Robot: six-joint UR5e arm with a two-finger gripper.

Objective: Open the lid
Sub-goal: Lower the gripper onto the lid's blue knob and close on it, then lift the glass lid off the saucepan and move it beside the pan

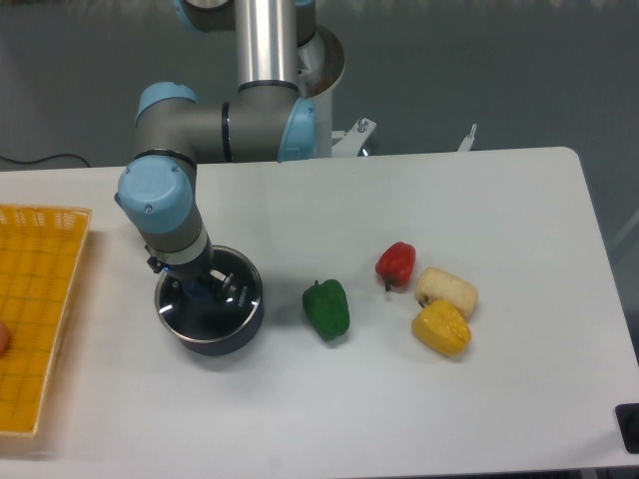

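The lid (213,299) sits on the dark saucepan (210,334) toward the left part of the white surface (499,200), its thin metal rim matching the pan's mouth all the way round. The pincer (205,286) reaches down from the arm's blue-capped wrist (155,195) onto the middle of the glass, right at the blue knob (205,289) — its fingers are about the knob, though the wrist hides much of them, so whether they pinch it firmly cannot be told for certain.

Left of the pan lies a yellow mesh basket (35,319), its right edge near the pan but apart from it, with a strip of bare surface between. To the right, a green pepper (326,308) stands a short way from the pan's wall. Farther right cluster a red pepper (396,263), a pale cream block (446,289) and a yellow pepper (440,328) — the last two touching or nearly so.

Between the pan and the front edge of the surface nothing lies. Behind the pan the arm's own elbow (250,125) fills the space above the back edge. A dark object (629,427) pokes in at the lower right corner, off the surface.
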